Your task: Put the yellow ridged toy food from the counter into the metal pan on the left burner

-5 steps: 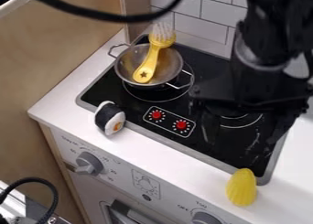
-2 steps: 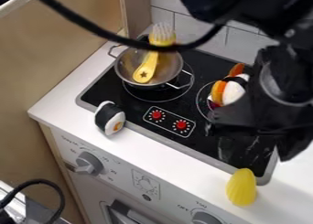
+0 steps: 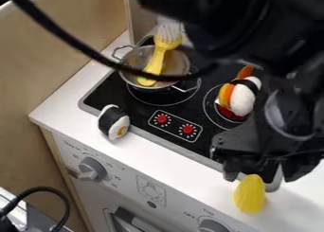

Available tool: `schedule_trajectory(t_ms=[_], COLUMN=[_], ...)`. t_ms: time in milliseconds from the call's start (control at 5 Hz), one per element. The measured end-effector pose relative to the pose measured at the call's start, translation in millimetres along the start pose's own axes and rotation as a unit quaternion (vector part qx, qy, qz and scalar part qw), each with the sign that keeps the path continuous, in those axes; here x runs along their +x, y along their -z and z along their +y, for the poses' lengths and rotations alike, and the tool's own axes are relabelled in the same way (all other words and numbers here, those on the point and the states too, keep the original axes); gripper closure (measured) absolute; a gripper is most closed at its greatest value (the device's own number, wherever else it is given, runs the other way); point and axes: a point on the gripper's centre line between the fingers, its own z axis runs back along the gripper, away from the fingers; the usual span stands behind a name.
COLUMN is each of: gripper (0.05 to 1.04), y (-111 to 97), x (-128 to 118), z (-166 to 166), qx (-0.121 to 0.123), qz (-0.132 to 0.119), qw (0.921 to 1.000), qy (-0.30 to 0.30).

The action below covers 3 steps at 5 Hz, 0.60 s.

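Over the stove's front right corner hangs the gripper (image 3: 262,173), open, its two fingers apart just behind the upper end of a yellow ribbed oval thing (image 3: 250,196). That yellow thing stands at the white counter's front edge; whether a finger touches it, I cannot tell. Up and left of the gripper, a white and orange sushi piece (image 3: 242,99) with a black band lies on the right burner. A metal pot (image 3: 176,65) on the back left burner holds a yellow-handled fork (image 3: 156,65). A black and white sushi roll (image 3: 114,122) lies by the stove's left front edge.
The black stove top (image 3: 209,143) has two red knobs (image 3: 163,119) at its front middle. A wooden panel (image 3: 60,51) stands at the left and a tiled wall behind. A black cable (image 3: 69,39) crosses in front of the pot.
The gripper has come from over the right burner toward the front right corner, near the yellow thing. The white and orange sushi has come into sight. The cable hangs lower, across the pot.
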Motion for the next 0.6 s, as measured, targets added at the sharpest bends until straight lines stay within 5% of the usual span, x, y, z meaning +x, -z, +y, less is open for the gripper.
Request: schedule_trajectory(t_ms=[600], gripper=[0.084], y=[18], x=[-2], z=[6], qx=[-0.009], qz=[-0.014], qw=[0.9999], qy=[0.004])
